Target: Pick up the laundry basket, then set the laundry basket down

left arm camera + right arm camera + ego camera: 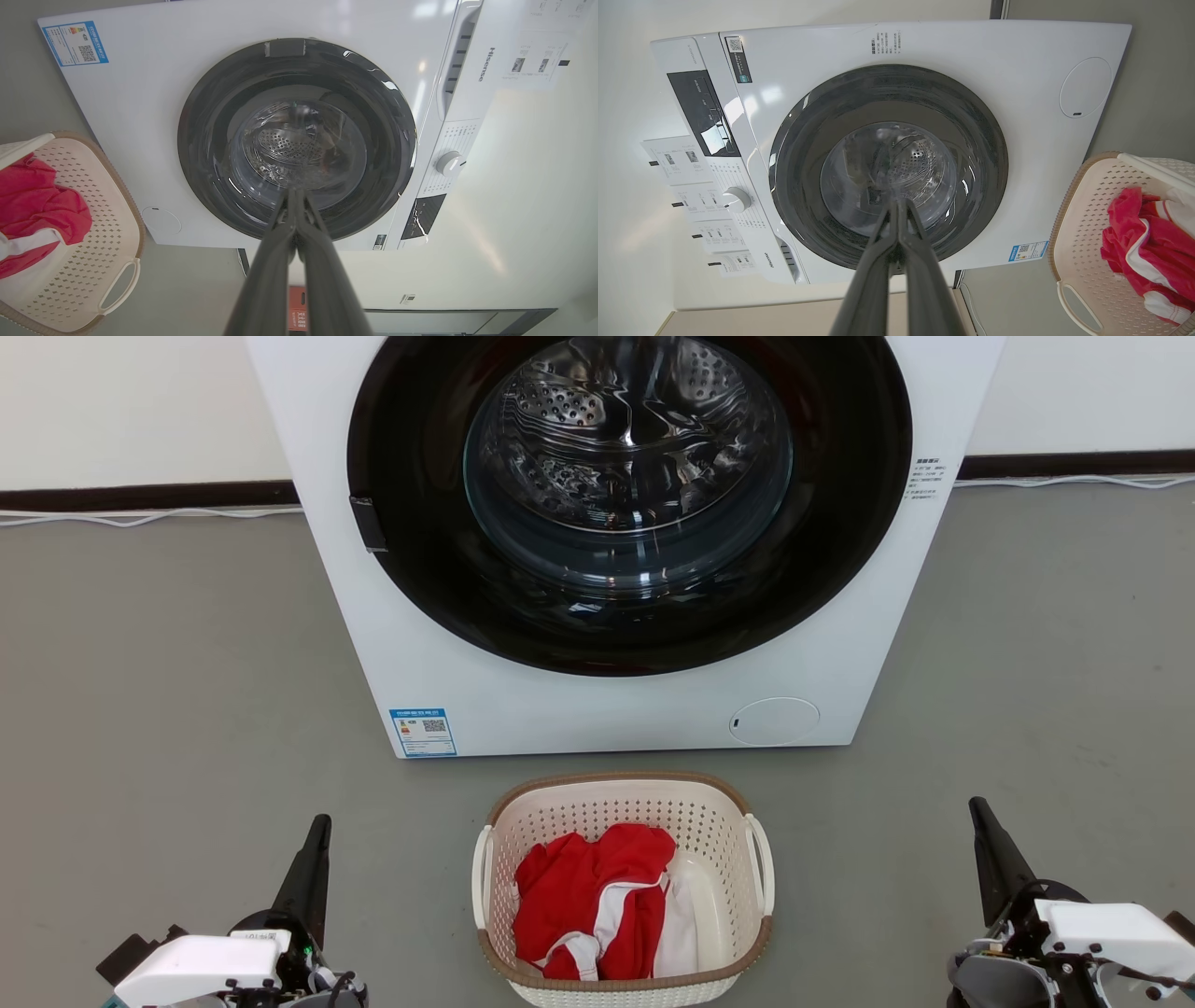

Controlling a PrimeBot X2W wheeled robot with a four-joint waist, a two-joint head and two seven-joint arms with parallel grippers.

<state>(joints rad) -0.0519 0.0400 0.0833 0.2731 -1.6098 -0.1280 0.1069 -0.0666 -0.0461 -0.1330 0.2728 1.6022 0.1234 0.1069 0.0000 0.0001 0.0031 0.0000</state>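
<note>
The basket [607, 817] stands on the floor [187, 709] before the washer [579, 705], between the claws; its handles [481, 877] face one toward each; left claw [319, 831] and right claw [980, 814] are clenched, empty, about equally far out; each would need to move inward.

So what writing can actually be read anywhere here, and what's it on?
"Hisense": on the washing machine, left of its dial.
Blue sticker on its front: a QR code, print too small to read.
Small print beside the door: too small.
Paper sheets: too small.
</note>
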